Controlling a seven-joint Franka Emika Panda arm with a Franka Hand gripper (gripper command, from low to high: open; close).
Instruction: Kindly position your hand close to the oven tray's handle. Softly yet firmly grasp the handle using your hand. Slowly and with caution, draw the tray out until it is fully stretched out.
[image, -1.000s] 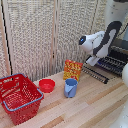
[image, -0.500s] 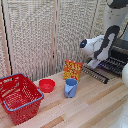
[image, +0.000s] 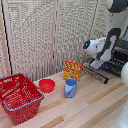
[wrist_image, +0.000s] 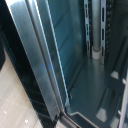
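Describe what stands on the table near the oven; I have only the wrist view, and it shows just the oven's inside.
Observer: A red basket stands on the wooden table at the exterior view's left, well apart from the oven.
Operator: Say what lies between them.
Observer: A red bowl, a blue cup, and an orange box behind the cup.
Operator: Report the oven door.
Observer: The open door juts out of the oven's front, with the white arm above it.

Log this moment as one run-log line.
arm: over oven door | gripper: hidden, state unknown | oven door: open | wrist view: oven interior | bystanders: red basket, blue cup
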